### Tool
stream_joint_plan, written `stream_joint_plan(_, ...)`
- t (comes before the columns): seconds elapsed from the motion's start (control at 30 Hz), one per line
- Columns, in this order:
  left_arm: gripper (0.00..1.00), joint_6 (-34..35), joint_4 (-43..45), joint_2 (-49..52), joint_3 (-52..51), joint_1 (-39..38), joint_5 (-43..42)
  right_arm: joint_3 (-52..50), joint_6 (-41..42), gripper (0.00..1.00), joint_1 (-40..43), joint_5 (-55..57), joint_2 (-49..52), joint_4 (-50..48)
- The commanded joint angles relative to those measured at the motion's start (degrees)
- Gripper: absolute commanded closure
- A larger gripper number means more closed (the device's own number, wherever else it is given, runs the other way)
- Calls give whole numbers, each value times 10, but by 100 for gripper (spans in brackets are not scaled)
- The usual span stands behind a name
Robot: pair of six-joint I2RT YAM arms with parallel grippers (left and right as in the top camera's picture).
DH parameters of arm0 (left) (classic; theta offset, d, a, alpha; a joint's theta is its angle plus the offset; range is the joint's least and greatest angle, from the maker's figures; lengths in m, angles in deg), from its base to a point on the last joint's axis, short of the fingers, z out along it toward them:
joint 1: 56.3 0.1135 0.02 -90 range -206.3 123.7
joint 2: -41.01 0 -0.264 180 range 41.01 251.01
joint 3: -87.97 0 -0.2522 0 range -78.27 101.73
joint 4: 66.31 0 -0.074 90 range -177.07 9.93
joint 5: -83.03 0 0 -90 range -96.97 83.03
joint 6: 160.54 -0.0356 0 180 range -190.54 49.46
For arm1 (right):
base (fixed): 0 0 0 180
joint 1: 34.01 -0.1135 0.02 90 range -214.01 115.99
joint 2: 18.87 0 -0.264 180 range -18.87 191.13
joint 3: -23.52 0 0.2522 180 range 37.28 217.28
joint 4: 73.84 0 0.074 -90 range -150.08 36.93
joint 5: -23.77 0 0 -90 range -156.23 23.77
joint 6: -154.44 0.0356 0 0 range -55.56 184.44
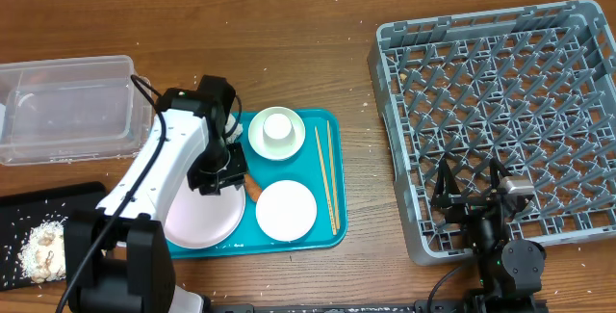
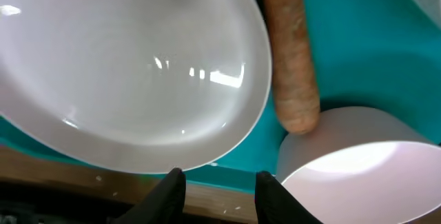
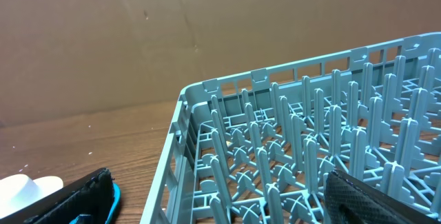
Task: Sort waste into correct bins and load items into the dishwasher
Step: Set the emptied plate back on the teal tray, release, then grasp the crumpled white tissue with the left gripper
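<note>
A teal tray (image 1: 327,125) holds a white bowl (image 1: 277,130), a white plate (image 1: 286,209), a pinkish plate (image 1: 197,224), a pair of chopsticks (image 1: 327,178) and a brown sausage-like food piece (image 1: 253,188). My left gripper (image 1: 221,176) is open and empty, low over the tray beside the food piece. In the left wrist view its fingers (image 2: 220,193) sit at the tray's edge, with a plate (image 2: 138,65), the food piece (image 2: 293,65) and a second dish (image 2: 365,162) ahead. My right gripper (image 1: 472,186) is open and empty over the grey dish rack (image 1: 385,43), which fills the right wrist view (image 3: 275,148) between its fingers (image 3: 217,182).
A clear plastic bin (image 1: 67,106) stands at the far left. A black tray (image 1: 19,217) with rice (image 1: 43,250) lies at the front left. The white bowl (image 3: 27,186) shows at the right wrist view's lower left. Bare wood lies between tray and rack.
</note>
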Motion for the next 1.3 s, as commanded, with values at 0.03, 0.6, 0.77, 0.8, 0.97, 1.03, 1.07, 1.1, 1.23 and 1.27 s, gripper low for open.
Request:
stream_joint_plan(0.03, 53, -15, -22, 2, 79, 14, 33, -6, 2, 0, -3, 5, -5, -3)
stream_joint_plan(0.6, 1, -5, 49, 59, 287, 65, 2, -6, 2, 0, -3, 5, -5, -3)
stream_joint_plan(0.77, 0, -31, -8, 139, 308, 66, -4, -6, 2, 0, -3, 5, -5, -3)
stream_joint_plan(0.8, 0, -31, -7, 150, 308, 66, -2, -6, 2, 0, -3, 5, -5, -3)
stream_joint_plan(0.97, 0, -10, 9, 192, 308, 66, 50, -6, 2, 0, -3, 5, -5, -3)
stream_joint_plan(1.03, 2, 21, 8, 210, 308, 68, 68, -6, 2, 0, -3, 5, -5, -3)
stream_joint_plan(1.07, 3, 39, 9, 220, 308, 70, 69, -6, 2, 0, -3, 5, -5, -3)
stream_joint_plan(1.1, 3, 66, 12, 235, 308, 70, 66, -6, 2, 0, -3, 5, -5, -3)
stream_joint_plan(1.23, 5, 85, 26, 260, 308, 70, 65, -6, 2, 0, -3, 5, -5, -3)
stream_joint_plan(1.27, 6, 85, 30, 265, 308, 70, 65, -6, 2, 0, -3, 5, -5, -3)
